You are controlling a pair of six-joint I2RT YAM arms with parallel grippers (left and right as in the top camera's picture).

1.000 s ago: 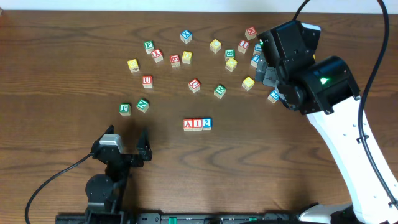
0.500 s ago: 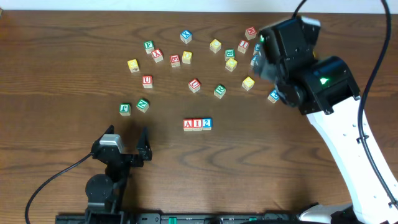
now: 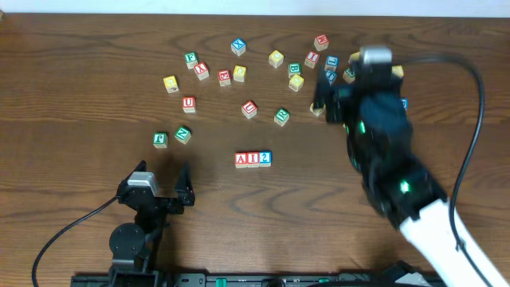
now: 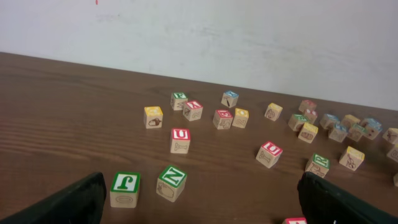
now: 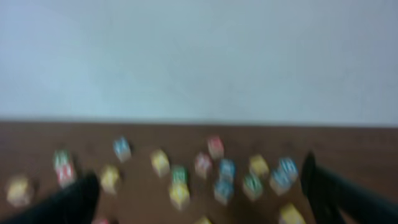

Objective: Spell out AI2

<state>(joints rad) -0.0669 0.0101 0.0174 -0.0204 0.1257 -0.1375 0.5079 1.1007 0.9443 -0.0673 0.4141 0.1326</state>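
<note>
Three blocks stand in a row at the table's middle: a red A (image 3: 241,159), a red I (image 3: 253,159) and a blue 2 (image 3: 265,159). My left gripper (image 3: 159,185) is open and empty near the front edge, below and left of the row. Its fingers frame a green J block (image 4: 125,188) and a green N block (image 4: 171,182) in the left wrist view. My right arm is blurred with motion at the right; its gripper (image 3: 333,94) is open and empty high above the loose blocks. The right wrist view (image 5: 199,199) is blurred.
Several loose letter blocks lie scattered across the back of the table, such as a yellow one (image 3: 170,83), a red U (image 3: 188,103), a red block (image 3: 249,108) and a green one (image 3: 281,116). A white wall rises behind the table.
My right arm has turned fast, its body now lower in the overhead view and blurred. The left arm and the A I 2 row have not moved.
</note>
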